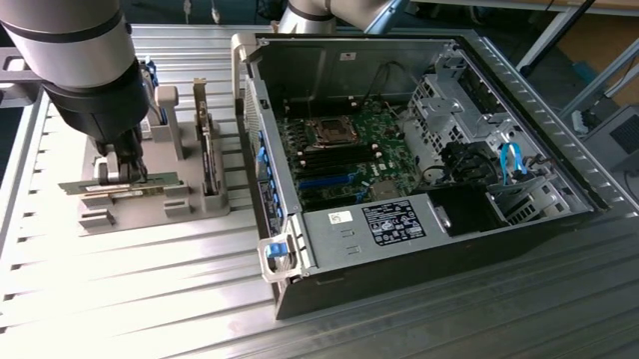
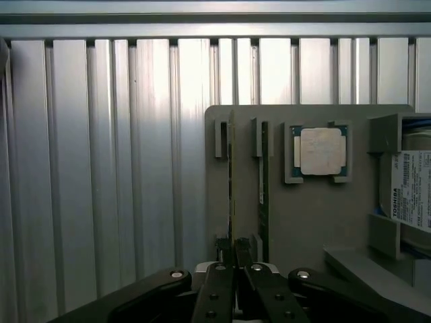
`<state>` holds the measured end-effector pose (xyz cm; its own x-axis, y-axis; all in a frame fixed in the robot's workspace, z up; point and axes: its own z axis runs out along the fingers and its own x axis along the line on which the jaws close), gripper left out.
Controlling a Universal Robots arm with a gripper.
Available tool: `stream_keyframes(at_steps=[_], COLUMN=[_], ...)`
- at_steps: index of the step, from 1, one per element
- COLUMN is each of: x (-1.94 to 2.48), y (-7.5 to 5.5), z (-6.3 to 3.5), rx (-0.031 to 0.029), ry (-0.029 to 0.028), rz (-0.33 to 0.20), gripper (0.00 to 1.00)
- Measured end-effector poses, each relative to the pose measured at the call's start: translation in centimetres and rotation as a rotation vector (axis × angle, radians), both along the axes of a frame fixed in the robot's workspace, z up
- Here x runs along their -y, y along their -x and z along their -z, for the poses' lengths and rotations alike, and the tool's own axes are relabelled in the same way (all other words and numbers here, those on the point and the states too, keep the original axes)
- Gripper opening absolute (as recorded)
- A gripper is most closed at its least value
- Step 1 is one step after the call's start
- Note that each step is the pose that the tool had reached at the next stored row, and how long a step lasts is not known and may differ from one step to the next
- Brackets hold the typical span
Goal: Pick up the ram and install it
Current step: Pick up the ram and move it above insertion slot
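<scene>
We see the gripper [image 1: 127, 173] clamped on the ram [image 1: 88, 186], its fingers pinched against both faces of the thin green stick. In the wrist view the gripper [image 2: 234, 261] holds the ram [image 2: 231, 188] edge-on above its slot on the grey holder [image 2: 316, 222], beside a square chip [image 2: 322, 151]. The open computer case [image 1: 299, 67] stands on the exterior view's right, well apart from the holder [image 1: 150, 213].

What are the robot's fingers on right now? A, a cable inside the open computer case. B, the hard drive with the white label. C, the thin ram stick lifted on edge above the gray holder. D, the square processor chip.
C: the fingers are closed on the thin edge of the ram lifted above the gray holder, while the processor chip sits apart, untouched.
</scene>
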<state>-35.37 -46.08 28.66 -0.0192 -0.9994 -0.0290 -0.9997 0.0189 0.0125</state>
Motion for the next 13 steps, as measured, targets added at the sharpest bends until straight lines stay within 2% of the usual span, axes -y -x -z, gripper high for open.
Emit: stream_keyframes(at_steps=[13], x=[0.0], y=[0.0], z=[-1.41], rx=[0.0], ry=[0.0], rz=[0.0], gripper=[0.13])
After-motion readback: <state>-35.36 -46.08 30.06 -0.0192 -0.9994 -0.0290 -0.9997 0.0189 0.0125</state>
